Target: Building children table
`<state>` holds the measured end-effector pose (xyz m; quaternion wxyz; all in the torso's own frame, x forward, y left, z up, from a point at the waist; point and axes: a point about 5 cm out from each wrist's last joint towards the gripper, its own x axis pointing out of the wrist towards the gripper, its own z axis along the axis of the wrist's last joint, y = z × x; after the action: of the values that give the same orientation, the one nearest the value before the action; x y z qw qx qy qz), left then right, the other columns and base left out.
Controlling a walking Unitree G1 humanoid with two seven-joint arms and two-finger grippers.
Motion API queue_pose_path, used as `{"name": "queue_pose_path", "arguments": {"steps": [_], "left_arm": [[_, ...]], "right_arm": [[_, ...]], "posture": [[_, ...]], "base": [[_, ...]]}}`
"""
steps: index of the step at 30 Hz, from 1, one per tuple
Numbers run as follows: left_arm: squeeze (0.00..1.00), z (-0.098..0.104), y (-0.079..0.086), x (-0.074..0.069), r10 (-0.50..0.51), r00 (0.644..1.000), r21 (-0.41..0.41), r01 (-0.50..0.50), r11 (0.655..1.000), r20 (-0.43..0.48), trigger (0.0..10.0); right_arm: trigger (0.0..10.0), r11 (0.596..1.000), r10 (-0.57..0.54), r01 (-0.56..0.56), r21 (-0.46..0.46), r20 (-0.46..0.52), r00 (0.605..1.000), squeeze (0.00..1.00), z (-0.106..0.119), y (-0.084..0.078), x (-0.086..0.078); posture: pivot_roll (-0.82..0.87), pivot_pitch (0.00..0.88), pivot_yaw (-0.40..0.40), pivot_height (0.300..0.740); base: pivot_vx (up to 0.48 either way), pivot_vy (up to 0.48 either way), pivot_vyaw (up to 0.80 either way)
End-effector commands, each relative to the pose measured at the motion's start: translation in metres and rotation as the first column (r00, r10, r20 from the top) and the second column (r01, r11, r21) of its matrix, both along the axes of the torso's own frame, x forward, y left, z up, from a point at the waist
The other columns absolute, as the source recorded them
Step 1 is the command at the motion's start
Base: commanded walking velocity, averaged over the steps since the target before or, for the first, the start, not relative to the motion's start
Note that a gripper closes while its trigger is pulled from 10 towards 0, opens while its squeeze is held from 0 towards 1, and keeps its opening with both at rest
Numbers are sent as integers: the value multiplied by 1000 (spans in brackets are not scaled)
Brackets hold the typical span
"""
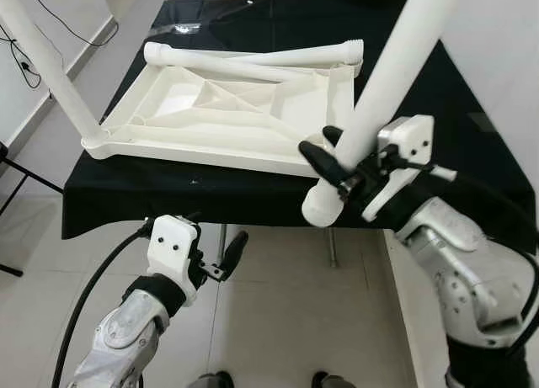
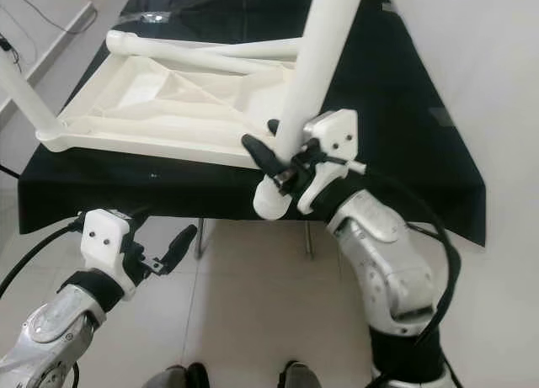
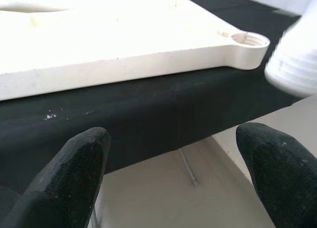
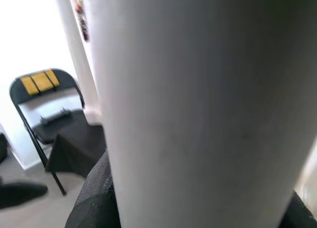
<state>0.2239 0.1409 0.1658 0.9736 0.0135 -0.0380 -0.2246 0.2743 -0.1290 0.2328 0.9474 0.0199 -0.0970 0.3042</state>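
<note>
Black cloth covers the work table [image 1: 253, 199], and on it the white table top [image 1: 227, 110] is laid upside down, ribs up. In the left eye view one white leg [image 1: 50, 68] is already stood up in the near left corner of the top. Two more legs [image 1: 253, 61] are laid across the far end, not yet fitted. A fourth leg [image 1: 383, 93] is held by the right gripper [image 1: 337, 165], clamped tight near its threaded end, which is tilted down just past the near right corner.

In the right eye view the same leg [image 2: 307, 77] is seen slanting up out of the picture. The left gripper [image 2: 173, 245] is hung low in front of the table, fingers apart, with nothing in it.

In the left wrist view the round screw hole [image 3: 247, 40] at the near corner is seen bare — the leg's ribbed end [image 3: 292, 69] is just beside it, not yet in.

In the right wrist view the held leg [image 4: 208, 109] is seen very close, with a folding chair [image 4: 49, 109] behind.

So the job is judged to be early — one leg is in, one is being lined up, and two are left.
</note>
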Motion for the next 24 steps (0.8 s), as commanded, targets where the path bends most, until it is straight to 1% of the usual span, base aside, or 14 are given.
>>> {"name": "queue_pose_path", "arguments": {"steps": [1, 3, 6, 7, 8, 9, 11, 12, 13, 14, 17, 18, 21, 24], "left_arm": [[0, -7, 9, -7, 20, 999, -2, -20, 1000, -37, 10000], [0, -11, 12, -9, 35, 998, -10, -36, 999, -59, 10000], [0, -14, 12, -12, 37, 997, -17, -38, 999, -73, 10000], [0, -16, 11, -12, 31, 997, -17, -32, 999, -77, 10000], [0, -17, 9, -12, 21, 997, -19, -22, 1000, -80, 10000], [0, -18, 8, -12, 14, 997, -20, -15, 1000, -82, 10000], [0, -18, 2, -8, -17, 997, -18, 16, 1000, -72, 10000], [0, -18, 2, -8, -17, 997, -18, 16, 1000, -72, 10000], [0, -16, -1, -3, -38, 998, -18, 36, 999, -58, 10000], [0, -14, -2, 0, -48, 998, -20, 47, 999, -49, 10000], [0, -14, -2, 1, -51, 998, -20, 50, 999, -47, 10000], [0, -14, -2, 1, -55, 997, -19, 55, 998, -47, 10000], [0, -15, -7, 1, -121, 992, 23, 122, 992, -40, 10000], [0, -15, -10, 3, -159, 987, 45, 161, 986, -38, 10000]], "right_arm": [[10000, 999, -54, 54, -4, -100, 994, 0, -25, 2, -4], [10000, 997, -70, 75, 34, -118, 990, 0, -30, 3, -6], [10000, 996, -84, 86, 7, -153, 985, 0, -34, 3, -6], [10000, 996, -91, 90, -15, -166, 982, 0, -36, 2, -6], [10000, 996, -86, 87, 3, -157, 984, 0, -35, 2, -5], [10000, 996, -81, 85, 22, -146, 986, 0, -33, 2, -5], [10000, 991, -131, 128, -26, -136, 982, 0, -35, 2, 0], [10000, 991, -131, 128, -26, -136, 982, 0, -35, 2, 0], [10000, 991, -133, 132, -16, -134, 982, 0, -34, 3, 2], [10000, 993, -113, 116, 9, -128, 985, 0, -33, 5, 1], [10000, 993, -112, 114, 10, -127, 986, 0, -33, 5, 1], [10000, 994, -105, 106, 4, -126, 987, 0, -32, 6, 1], [10000, 997, -78, 76, -23, -121, 990, 0, -33, 5, 1], [10000, 997, -50, 42, -68, -120, 992, 0, -36, -2, 3]], "posture": [[-40, 143, 11, 740], [-36, 135, 16, 740], [-32, 123, 18, 740], [-30, 118, 17, 740], [-32, 108, 20, 740], [-32, 108, 20, 740], [-42, 94, 22, 740], [-42, 94, 22, 740], [-46, 86, 25, 740], [-48, 84, 26, 740], [-48, 84, 26, 740], [-51, 81, 29, 740], [-48, 77, 30, 740], [-48, 76, 29, 740]], "base": [[352, 0, 800], [373, 0, 797], [382, 0, 0], [398, 0, 800], [416, 0, 800], [416, 0, 800], [426, 0, 0], [428, 0, 0], [428, 0, 0], [428, 0, 0], [428, 0, 0], [424, 0, 0], [429, 0, 0], [390, 0, 0]]}}
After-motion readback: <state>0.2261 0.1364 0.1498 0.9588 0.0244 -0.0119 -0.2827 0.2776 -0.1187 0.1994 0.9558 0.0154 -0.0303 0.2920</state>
